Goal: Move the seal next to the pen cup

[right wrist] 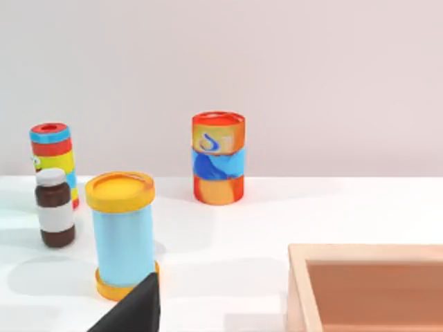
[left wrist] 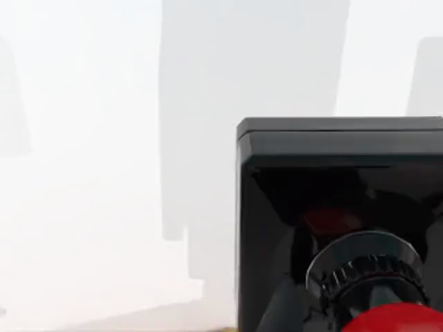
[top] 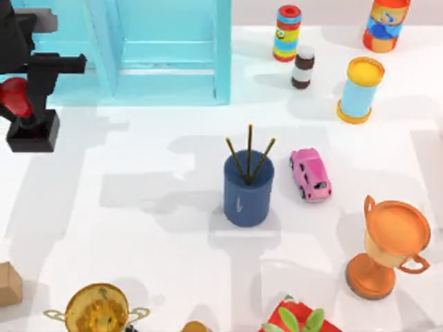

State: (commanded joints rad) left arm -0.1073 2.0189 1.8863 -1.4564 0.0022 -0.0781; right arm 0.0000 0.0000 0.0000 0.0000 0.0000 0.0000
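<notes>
Far left of the pen cup (top: 248, 188), the left end effector (top: 19, 104) is pinching the seal (top: 31, 128) by its red knob, black base hanging clear above the table (top: 138, 263). The carry is best kept level, setting the seal just beside the cup without brushing its sticks. The arm is reaching in from the left edge.
</notes>
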